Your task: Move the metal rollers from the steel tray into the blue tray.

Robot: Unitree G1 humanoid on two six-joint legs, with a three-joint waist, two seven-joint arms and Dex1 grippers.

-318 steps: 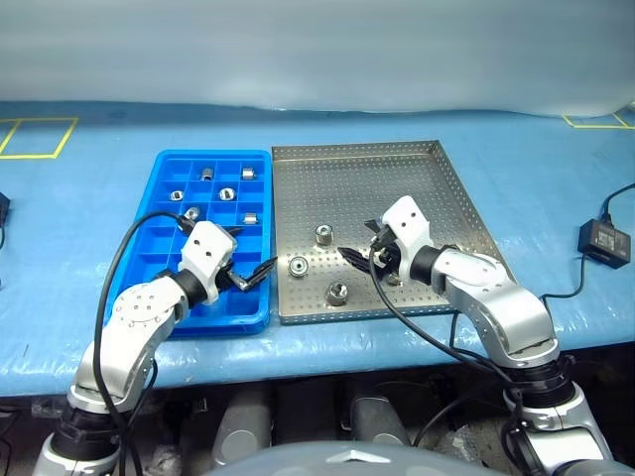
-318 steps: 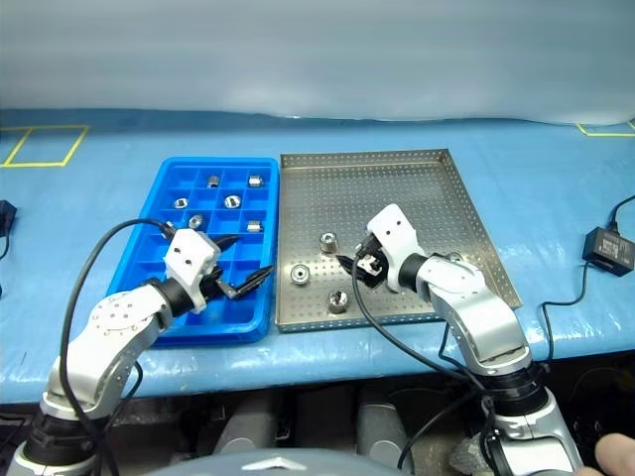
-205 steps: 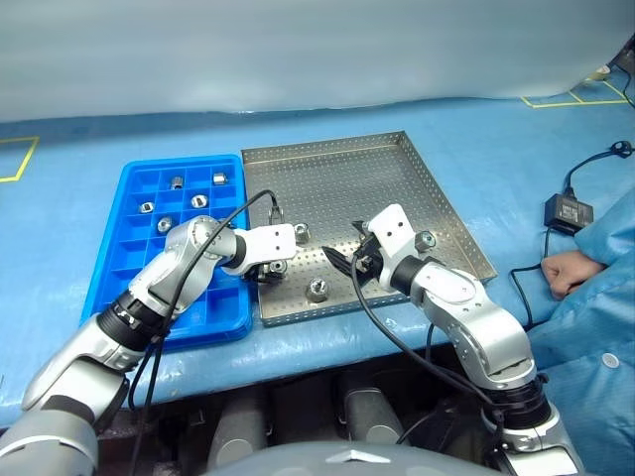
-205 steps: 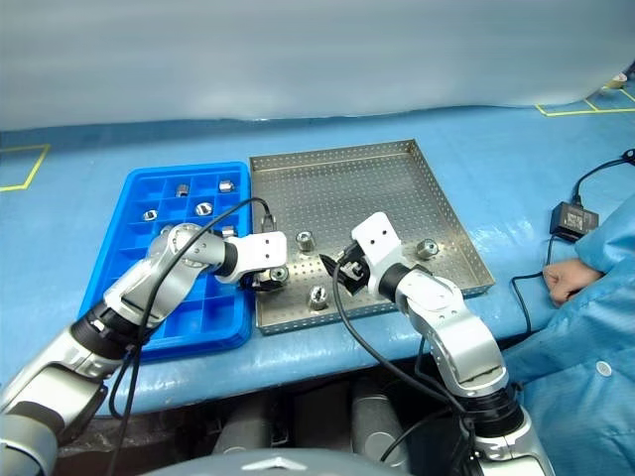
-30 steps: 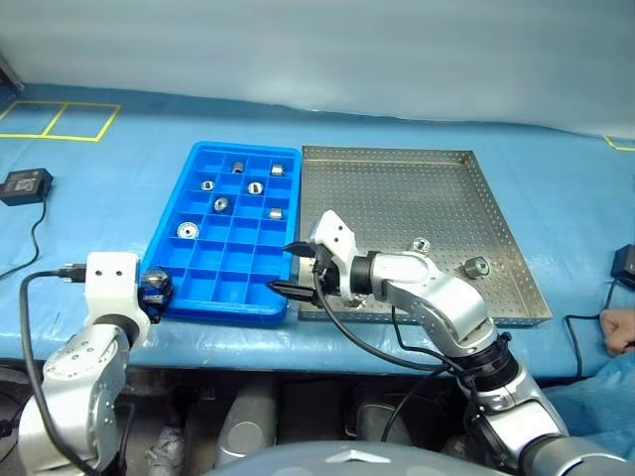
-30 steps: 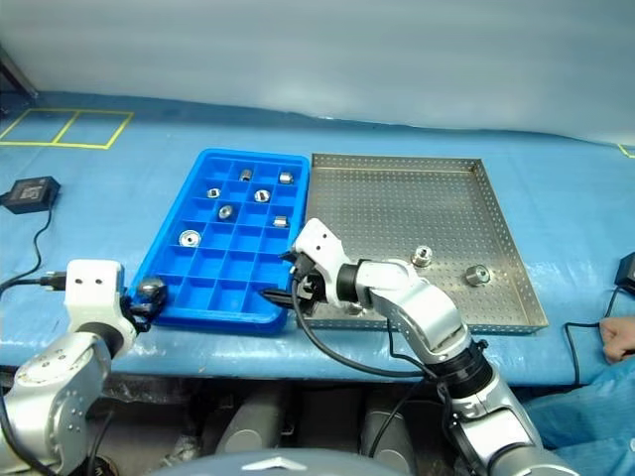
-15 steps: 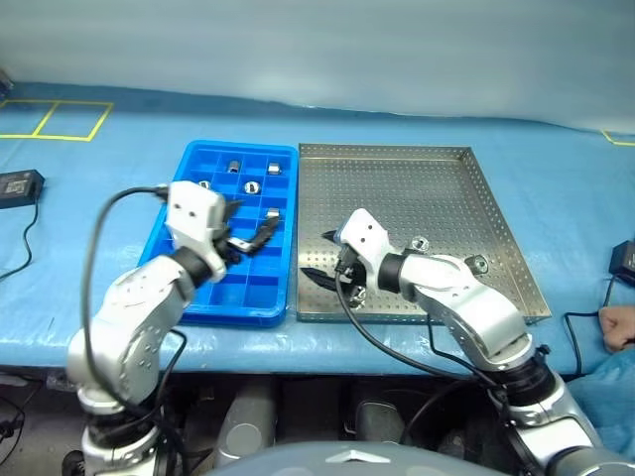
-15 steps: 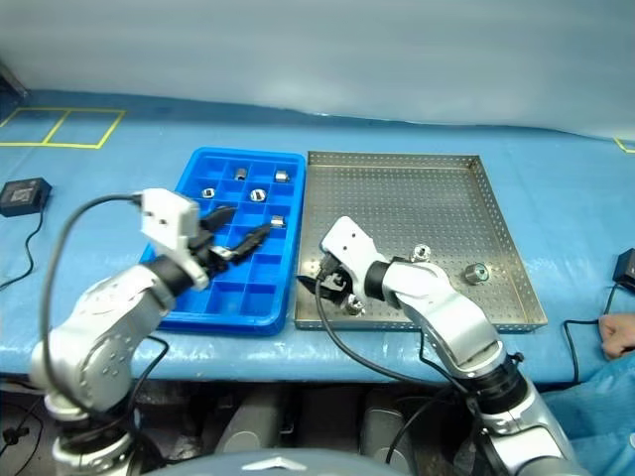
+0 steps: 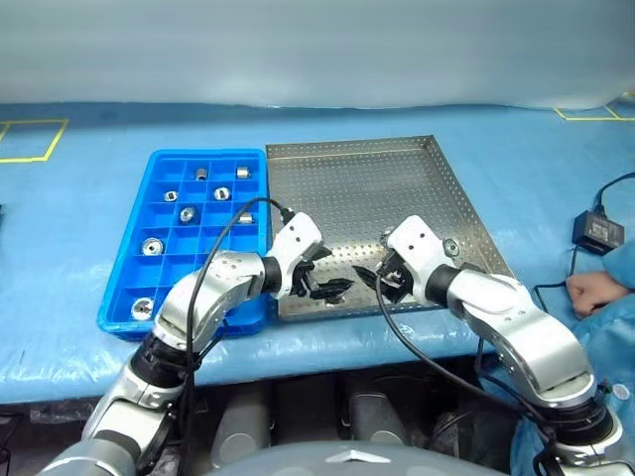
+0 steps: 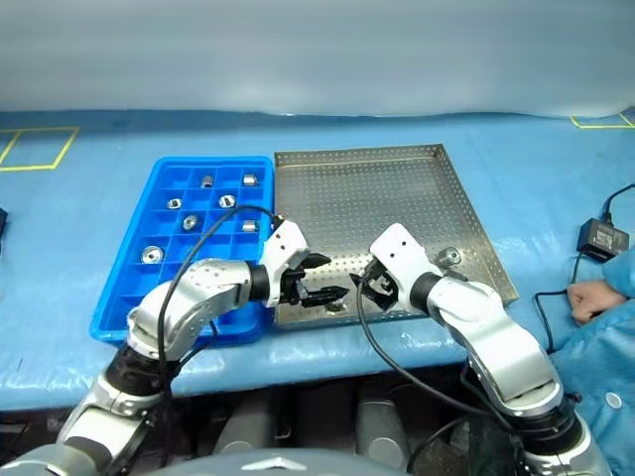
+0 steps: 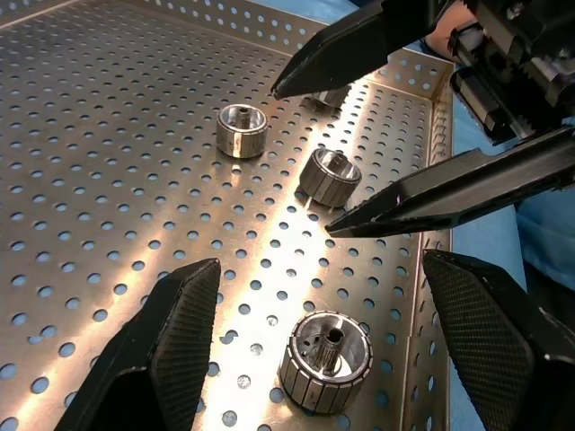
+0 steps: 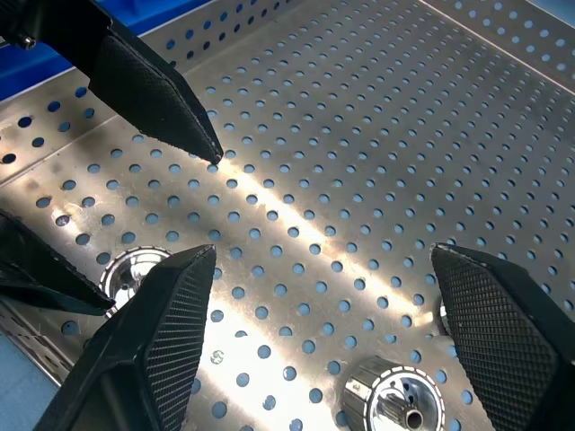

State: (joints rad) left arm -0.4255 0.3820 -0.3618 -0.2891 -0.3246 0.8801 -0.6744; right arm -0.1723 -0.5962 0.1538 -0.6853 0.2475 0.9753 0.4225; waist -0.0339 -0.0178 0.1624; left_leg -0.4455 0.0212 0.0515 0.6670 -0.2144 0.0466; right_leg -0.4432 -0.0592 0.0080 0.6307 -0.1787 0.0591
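Rollers point(image 11: 326, 350) lying unmarked in steel tray point(image 9: 397, 188); left gripper point(image 9: 322, 276) and right gripper point(image 9: 372, 278) hovering, jaws spread wide, gripping nothing.

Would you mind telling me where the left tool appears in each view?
Eye views: the left tool hangs over the steel tray's near edge, open.
Left wrist view: its fingers rise either side of a roller.
Right wrist view: its fingers reach in, flanking that same roller.
Shared landmark: that roller by the tray's near edge.
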